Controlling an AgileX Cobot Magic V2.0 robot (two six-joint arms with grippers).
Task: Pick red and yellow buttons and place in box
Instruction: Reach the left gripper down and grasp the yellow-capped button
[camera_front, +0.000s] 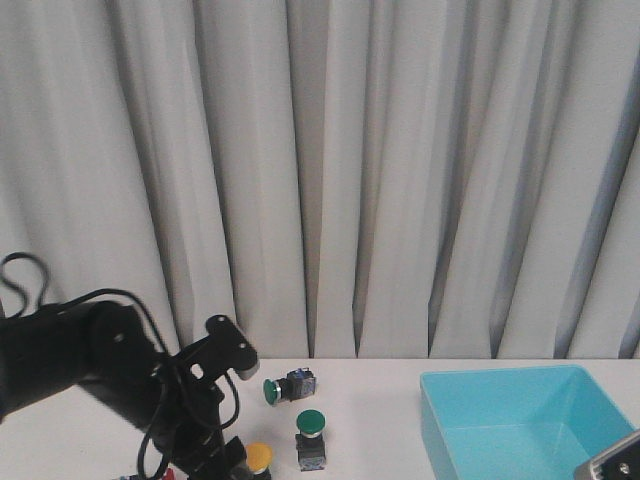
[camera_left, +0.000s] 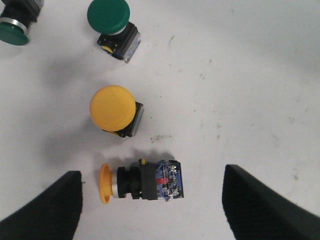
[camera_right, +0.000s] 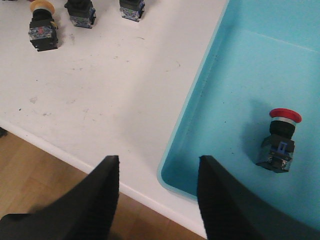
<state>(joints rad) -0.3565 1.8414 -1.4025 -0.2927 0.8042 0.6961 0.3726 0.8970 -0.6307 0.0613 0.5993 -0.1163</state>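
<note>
Front view first: the left arm (camera_front: 110, 375) reaches low over the left part of the white table (camera_front: 380, 420), its gripper in view near the lower frame edge here. Just to its right an upright yellow button (camera_front: 259, 457) stands near the table's near edge, with a green button on its side (camera_front: 287, 387) farther back and an upright green button (camera_front: 311, 437) beside it. Toward the right edge of the table sits the blue box (camera_front: 520, 420), and a corner of the right arm (camera_front: 612, 464) shows at the near right.

Left wrist view: the left gripper (camera_left: 150, 210) hangs spread wide, holding nothing, its two dark fingers (camera_left: 47, 210) well apart. Between them, nearer one finger than the other, a yellow button lying on its side (camera_left: 142, 180) rests on the tabletop, touching neither finger. Just beyond it stands the upright yellow button (camera_left: 113, 108), and farther still are the two green-capped ones, one upright (camera_left: 108, 17) and one (camera_left: 15, 27) cut by the frame edge.

Right wrist view: the right gripper (camera_right: 157, 200) is also spread and empty, hovering over the near edge of the table where the box's (camera_right: 192, 112) corner wall meets it. Inside the box a red button (camera_right: 280, 140) lies on the floor, apart from the fingers (camera_right: 100, 200). Three more buttons sit far across the table, the yellow one on its side (camera_right: 42, 25) among them.
</note>
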